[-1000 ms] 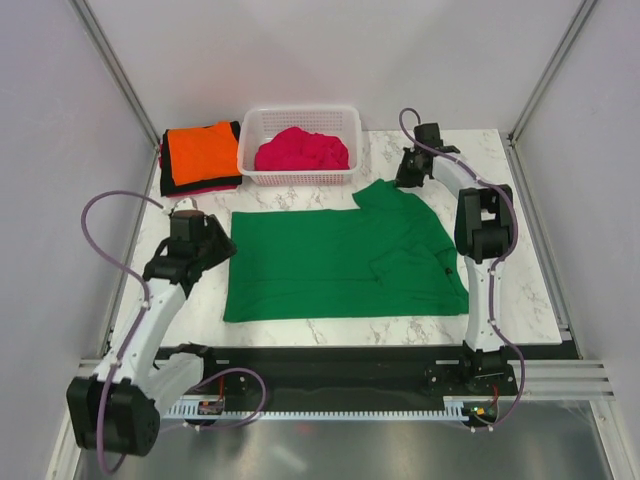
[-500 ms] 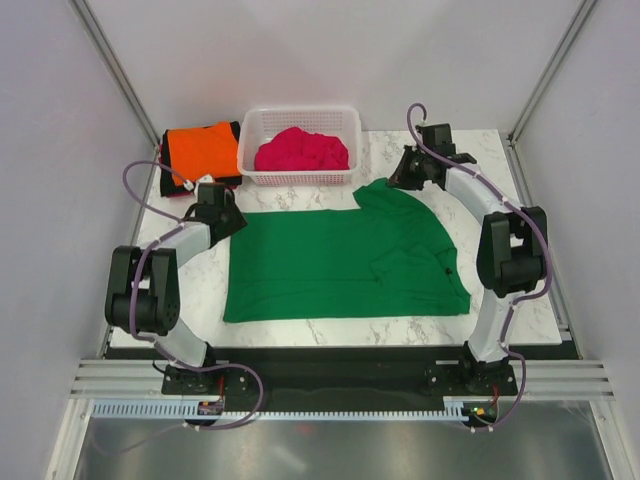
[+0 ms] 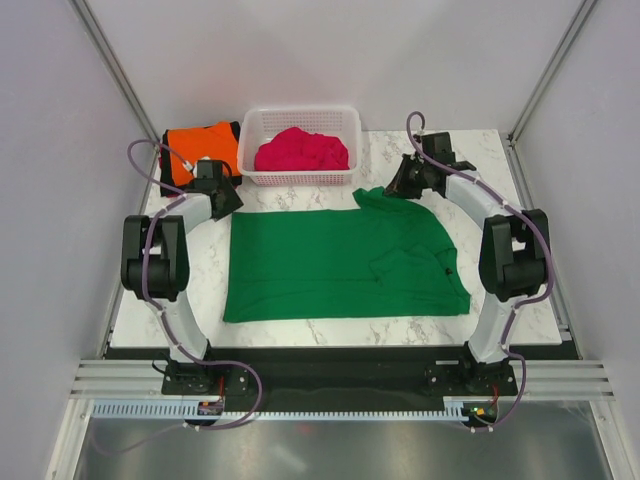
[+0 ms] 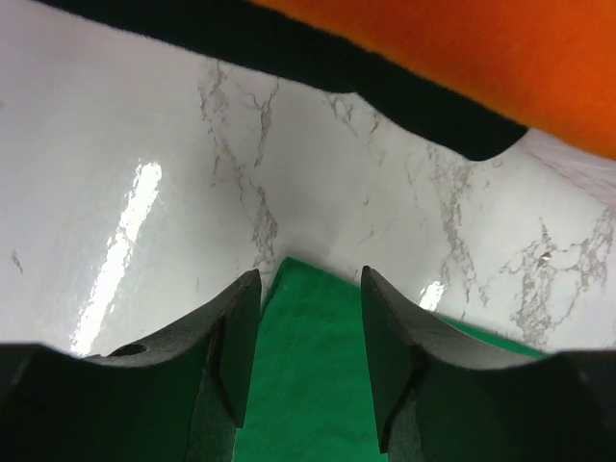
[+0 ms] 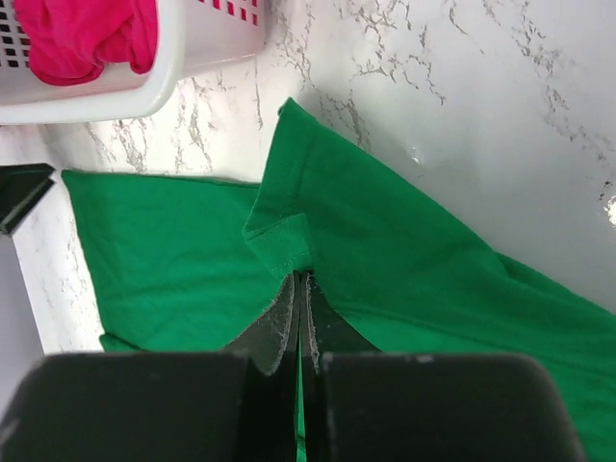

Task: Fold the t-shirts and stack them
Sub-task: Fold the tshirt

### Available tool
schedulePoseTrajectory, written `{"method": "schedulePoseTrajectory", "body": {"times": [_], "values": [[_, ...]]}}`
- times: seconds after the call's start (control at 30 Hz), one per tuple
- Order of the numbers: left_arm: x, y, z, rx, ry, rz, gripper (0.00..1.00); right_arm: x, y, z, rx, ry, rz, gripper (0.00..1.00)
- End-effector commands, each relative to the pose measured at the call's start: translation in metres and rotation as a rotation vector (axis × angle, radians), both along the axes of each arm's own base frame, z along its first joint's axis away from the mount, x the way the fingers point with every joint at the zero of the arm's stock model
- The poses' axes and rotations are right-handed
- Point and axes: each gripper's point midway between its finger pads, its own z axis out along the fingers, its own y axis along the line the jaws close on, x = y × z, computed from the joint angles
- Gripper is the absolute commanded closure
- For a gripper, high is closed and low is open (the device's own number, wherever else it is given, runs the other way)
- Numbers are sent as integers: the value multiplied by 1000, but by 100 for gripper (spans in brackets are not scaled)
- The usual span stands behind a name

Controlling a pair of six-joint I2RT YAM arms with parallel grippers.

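A bright green t-shirt (image 3: 330, 265) lies spread flat on the marble table (image 3: 200, 290). My left gripper (image 3: 224, 202) is at its far left corner, jaws open. In the left wrist view that green corner (image 4: 298, 318) lies between the open fingers (image 4: 241, 346) of the left gripper (image 4: 310, 284), flat on the table. My right gripper (image 3: 400, 186) is shut on the green t-shirt at its far right edge. In the right wrist view the right gripper (image 5: 300, 277) pinches a folded green hem (image 5: 284, 241).
An orange t-shirt (image 3: 200, 148) lies on dark ones (image 3: 178, 186) at the back left, and shows as orange (image 4: 500, 48) over black (image 4: 404, 96) in the left wrist view. A white basket (image 3: 300, 113) at the back holds a magenta-pink t-shirt (image 3: 302, 150).
My left arm has swung from the near left up to the green shirt's far left corner, its jaws narrowing a little. The right gripper has shifted slightly nearer with the cloth.
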Motion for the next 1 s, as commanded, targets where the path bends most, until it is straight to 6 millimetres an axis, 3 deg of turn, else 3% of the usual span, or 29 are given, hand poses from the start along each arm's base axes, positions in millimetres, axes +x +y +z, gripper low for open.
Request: {"method": "schedulePoseTrajectory", "body": {"times": [0.0,0.27,0.47,0.63,0.77,0.93,0.97], "values": [[-10,-4,-16,-42,88,19,47,3,8,44,43,-114,22,100],[-22,-14,-35,-105,140,24,51,0,8,46,47,-114,20,100],[-17,-21,-38,-129,145,-12,74,-2,7,45,43,-110,18,100],[-14,-26,-24,-157,116,-29,97,-13,3,52,30,-119,16,100],[-17,-24,-3,-140,83,-33,98,-28,-7,66,14,-148,4,100],[-28,-22,19,-118,54,-56,98,-56,-13,64,7,-134,4,100],[-31,-21,25,-115,42,-61,98,-62,-15,71,4,-150,0,100]]}}
